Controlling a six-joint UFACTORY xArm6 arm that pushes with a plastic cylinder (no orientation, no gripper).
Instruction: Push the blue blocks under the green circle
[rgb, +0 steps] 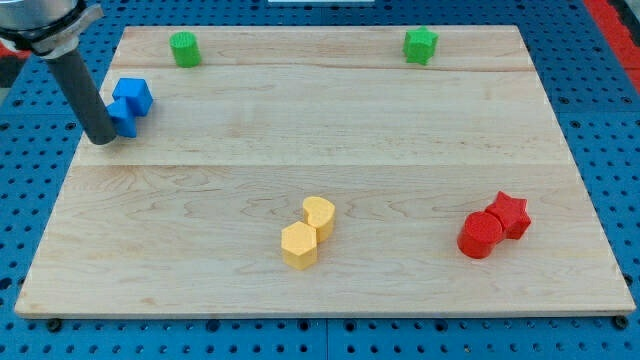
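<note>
Two blue blocks sit at the view's upper left: a blue cube-like block (132, 94) and a second blue block (122, 120) just below-left of it, touching it and partly hidden by my rod. My tip (101, 139) rests on the board at the lower-left side of that second blue block, touching or almost touching it. The green circle (184, 48), a green cylinder, stands near the top edge, above and to the right of the blue blocks.
A green star-like block (421, 44) stands at the top right. A yellow hexagon (299, 245) and a yellow rounded block (320, 214) touch at bottom centre. A red cylinder (481, 236) and red star (510, 213) touch at right. The wooden board's (330, 120) left edge is close to my tip.
</note>
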